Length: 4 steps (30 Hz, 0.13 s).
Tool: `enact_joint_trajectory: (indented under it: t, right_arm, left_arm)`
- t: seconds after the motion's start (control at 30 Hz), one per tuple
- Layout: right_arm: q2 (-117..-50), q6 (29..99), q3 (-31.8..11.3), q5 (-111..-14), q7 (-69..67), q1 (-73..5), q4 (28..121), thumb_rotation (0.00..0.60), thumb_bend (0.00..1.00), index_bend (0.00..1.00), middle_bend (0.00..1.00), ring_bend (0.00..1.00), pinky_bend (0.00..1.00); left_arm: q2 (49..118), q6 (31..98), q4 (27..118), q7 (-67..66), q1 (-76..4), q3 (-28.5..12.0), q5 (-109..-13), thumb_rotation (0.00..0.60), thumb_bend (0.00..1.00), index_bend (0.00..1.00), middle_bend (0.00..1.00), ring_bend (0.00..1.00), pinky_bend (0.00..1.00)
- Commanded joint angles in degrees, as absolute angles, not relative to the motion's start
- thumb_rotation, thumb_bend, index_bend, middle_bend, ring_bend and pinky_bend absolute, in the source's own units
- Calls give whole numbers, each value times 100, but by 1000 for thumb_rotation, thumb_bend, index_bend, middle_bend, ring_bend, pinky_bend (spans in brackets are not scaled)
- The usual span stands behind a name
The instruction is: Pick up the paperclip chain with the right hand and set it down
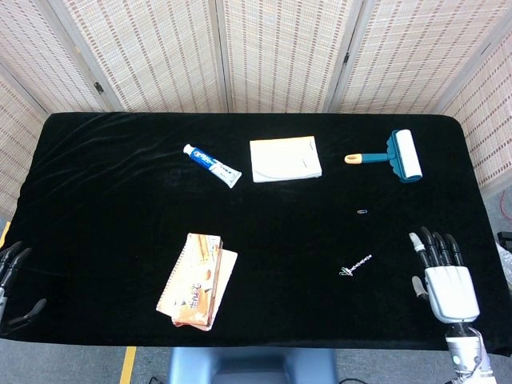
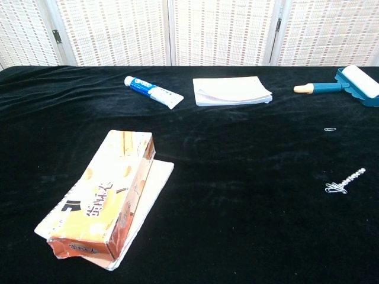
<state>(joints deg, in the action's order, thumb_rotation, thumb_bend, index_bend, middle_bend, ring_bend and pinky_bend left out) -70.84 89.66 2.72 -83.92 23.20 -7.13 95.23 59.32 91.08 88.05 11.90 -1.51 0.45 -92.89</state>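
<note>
The chain (image 1: 355,265) lies loose on the table (image 1: 104,200) toward its right front, free of the right hand (image 1: 445,282), which hangs empty near the right front corner, fingers spread. A single clip (image 1: 362,212) sits behind it. The left hand (image 1: 14,280) is half cut off at the left edge; it is open and empty.

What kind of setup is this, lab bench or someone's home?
Most likely a staged lab or data-collection bench: a table draped in black cloth, woven folding screens closing off the background, and unrelated props such as a toothpaste tube and a lint roller laid out apart.
</note>
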Motion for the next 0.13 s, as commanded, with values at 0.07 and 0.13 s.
enact_joint_trajectory:
  t: [0.07, 0.13]
  right_arm:
    - [-7018, 9049, 255, -8611, 2014, -599, 9360, 600, 393, 0, 0, 0, 0]
    - [-7016, 9003, 254, -8640, 2000, -594, 9358, 600, 393, 0, 0, 0, 0]
  left_arm:
    - [5963, 9130, 8868, 1067, -150, 47, -9310, 600, 315, 0, 3, 11, 0]
    - [5968, 9144, 8880, 1029, -138, 45, -9295, 600, 315, 0, 3, 11, 0]
